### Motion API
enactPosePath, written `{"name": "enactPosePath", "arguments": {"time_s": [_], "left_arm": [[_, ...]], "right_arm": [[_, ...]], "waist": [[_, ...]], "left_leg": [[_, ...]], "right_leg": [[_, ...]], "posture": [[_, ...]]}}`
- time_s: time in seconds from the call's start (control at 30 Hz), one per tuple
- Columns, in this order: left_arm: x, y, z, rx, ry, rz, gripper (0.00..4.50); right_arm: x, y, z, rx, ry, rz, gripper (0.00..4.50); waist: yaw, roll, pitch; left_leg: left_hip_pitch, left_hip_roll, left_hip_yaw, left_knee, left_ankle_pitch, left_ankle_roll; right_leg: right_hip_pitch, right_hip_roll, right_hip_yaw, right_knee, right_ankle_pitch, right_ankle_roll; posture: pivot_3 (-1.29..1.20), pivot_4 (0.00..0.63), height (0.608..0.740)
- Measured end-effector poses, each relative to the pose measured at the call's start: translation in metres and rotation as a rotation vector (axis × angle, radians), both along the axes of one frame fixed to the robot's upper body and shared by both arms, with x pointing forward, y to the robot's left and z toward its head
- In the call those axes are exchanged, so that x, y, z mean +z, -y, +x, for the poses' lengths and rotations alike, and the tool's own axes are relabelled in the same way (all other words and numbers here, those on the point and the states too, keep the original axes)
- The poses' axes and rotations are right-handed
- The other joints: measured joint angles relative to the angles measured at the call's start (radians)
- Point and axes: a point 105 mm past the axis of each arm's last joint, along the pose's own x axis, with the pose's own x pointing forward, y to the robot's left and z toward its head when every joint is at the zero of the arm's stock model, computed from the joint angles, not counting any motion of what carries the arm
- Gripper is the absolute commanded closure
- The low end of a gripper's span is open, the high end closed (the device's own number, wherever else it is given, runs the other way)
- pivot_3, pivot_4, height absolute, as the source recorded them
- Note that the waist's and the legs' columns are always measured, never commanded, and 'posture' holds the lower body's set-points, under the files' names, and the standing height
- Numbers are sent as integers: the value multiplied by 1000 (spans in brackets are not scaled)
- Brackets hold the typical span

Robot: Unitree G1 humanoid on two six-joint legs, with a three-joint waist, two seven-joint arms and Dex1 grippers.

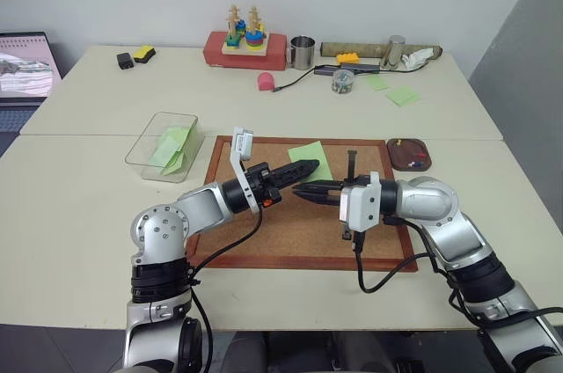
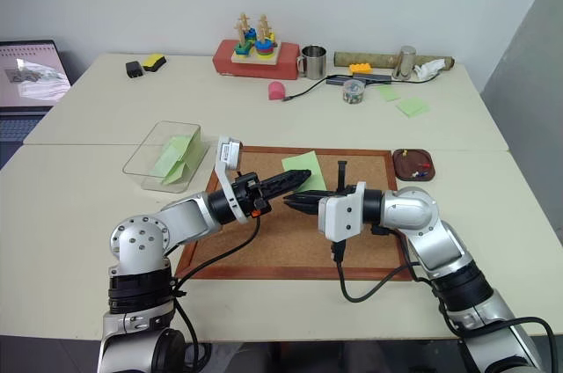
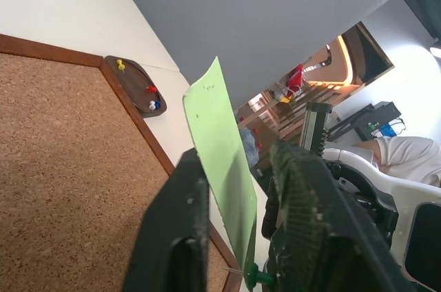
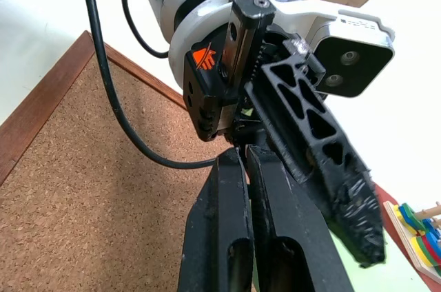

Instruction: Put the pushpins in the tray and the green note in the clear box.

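Paper, the green note (image 3: 220, 161), stands edge-on between left jaws (grip unclear); right jaws clenched.

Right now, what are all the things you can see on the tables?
cork board: one, brown-framed, in front of the robot
green note: one, light green, upright at the pincers, over the board
clear box: one, see-through, left of the board, green papers inside
tray: one, dark brown, right of the board
pushpins: several, yellow, red, blue, in the tray
loose notes: two, green, far table
pin jar: one, clear, far table
mug: one, metal, far table
ring toy: one, red base, far table
laptop: one, far left
left pincer: one, black, at the note
right pincer: one, black, shut
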Motion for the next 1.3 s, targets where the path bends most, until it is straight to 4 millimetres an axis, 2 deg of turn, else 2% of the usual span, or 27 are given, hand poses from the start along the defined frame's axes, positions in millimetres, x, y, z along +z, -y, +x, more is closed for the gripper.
{"name": "enactPosePath", "arguments": {"time_s": [0.1,0.13,0.43,0.67,0.93,1.03,1.1,1.23,1.3], "left_arm": [[0,0,0,1,1,1,4423],[0,-1,0,2,2,0,4495],[1,-3,2,13,23,20,4495],[-24,-12,14,77,79,227,4495],[-24,-13,21,110,102,231,4495],[-19,-13,22,115,121,227,4495],[-10,-11,21,110,167,232,4495],[9,-4,15,84,454,378,4495],[12,5,12,58,536,403,4495]], "right_arm": [[0,0,0,0,2,1,4500],[0,0,0,1,2,1,4500],[3,-1,0,3,13,3,4500],[8,0,1,-11,19,17,4500],[19,11,11,-86,-10,85,4500],[33,35,35,-260,-135,263,4500],[34,55,51,-377,-200,333,4500],[14,119,94,-742,-390,474,4500],[5,137,104,-847,-463,514,4500]], "waist": [[0,0,0],[0,0,0],[0,0,0],[1,0,0],[1,0,0],[2,0,0],[2,0,0],[3,0,0],[3,0,0]], "left_leg": [[0,0,0,0,0,0],[0,0,0,0,0,0],[0,0,0,0,0,0],[0,0,0,0,0,0],[0,0,0,0,0,0],[0,0,0,0,0,0],[0,0,0,0,0,0],[0,-1,1,-1,0,0],[0,-1,2,-1,0,0]], "right_leg": [[0,0,0,0,0,0],[0,0,0,0,0,0],[0,0,0,0,0,0],[0,0,0,0,0,0],[0,0,0,0,0,0],[0,0,0,0,0,0],[0,0,0,0,0,0],[0,0,1,0,0,0],[0,0,1,-1,0,0]], "posture": [[0,150,740],[0,150,740],[0,150,740],[0,150,740],[0,150,740],[0,150,740],[0,150,740],[0,150,740],[0,150,740]]}}
